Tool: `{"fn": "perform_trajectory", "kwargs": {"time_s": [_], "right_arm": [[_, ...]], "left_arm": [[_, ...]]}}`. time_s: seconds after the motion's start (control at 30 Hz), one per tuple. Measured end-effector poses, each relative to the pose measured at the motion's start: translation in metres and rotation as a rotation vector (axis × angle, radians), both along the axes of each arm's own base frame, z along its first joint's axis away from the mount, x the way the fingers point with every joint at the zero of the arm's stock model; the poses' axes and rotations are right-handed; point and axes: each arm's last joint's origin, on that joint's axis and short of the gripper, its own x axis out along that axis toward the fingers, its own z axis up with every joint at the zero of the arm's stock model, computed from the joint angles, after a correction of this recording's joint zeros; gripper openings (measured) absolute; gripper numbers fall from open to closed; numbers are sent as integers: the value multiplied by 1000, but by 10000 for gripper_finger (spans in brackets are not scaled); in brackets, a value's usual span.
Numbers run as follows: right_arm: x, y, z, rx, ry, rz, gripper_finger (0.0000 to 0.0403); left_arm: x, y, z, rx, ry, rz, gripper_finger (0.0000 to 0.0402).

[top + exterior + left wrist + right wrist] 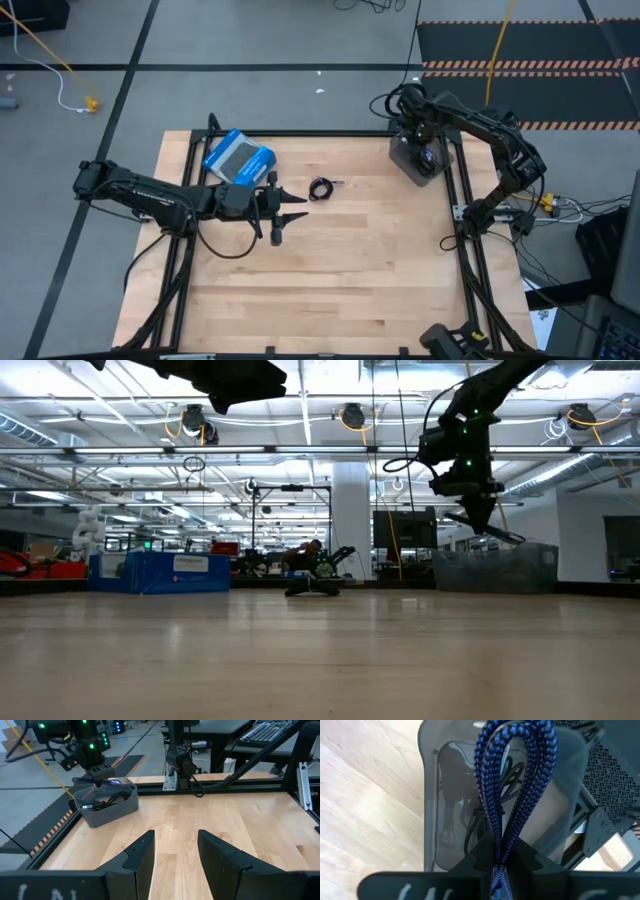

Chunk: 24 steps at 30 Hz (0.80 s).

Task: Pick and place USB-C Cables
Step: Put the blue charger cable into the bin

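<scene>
Pinching a looped blue-purple cable (512, 785) between its pressed-together fingers, the right end effector (499, 862) hangs directly over a grey bin (414, 158) at the far right corner of the table (340, 270). The braided cable dangles down toward the bin's open mouth, and a black cable (106, 800) already lies inside, seen through the translucent wall. From the table-level camera, the right arm hangs above the bin with its green lights lit.

The left end effector (290, 216) sits over the left-middle part of the table, above the wood, its fingers (141, 856) spread apart with nothing between them. It points toward the right side of the table.

Just beyond its tips, near the middle of the table, a small black cable coiled in a ring (322, 188) lies flat on the wood, apart from both arms. To the far left of that, beside the left arm, a blue-and-grey box (238, 158) rests on the table close to the far edge.
</scene>
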Motion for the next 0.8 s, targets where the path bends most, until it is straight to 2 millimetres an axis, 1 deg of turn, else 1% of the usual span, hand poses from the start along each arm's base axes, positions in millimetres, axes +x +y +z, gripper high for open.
{"fn": "perform_trajectory", "kwargs": {"time_s": [0.33, 0.47, 0.63, 0.8], "right_arm": [[-6, 8, -36, 38, 31, 24, 23], [-8, 11, -47, 44, 36, 25, 23], [-9, 12, -53, 36, 30, 16, 28], [-8, 11, -53, 25, 21, -5, 57]], "left_arm": [[0, 0, 0, 0, 0, 0, 152], [0, 0, 0, 0, 0, 0, 152], [0, 0, 0, 1, 0, 0, 152], [0, 0, 0, 1, 0, 0, 152]]}}
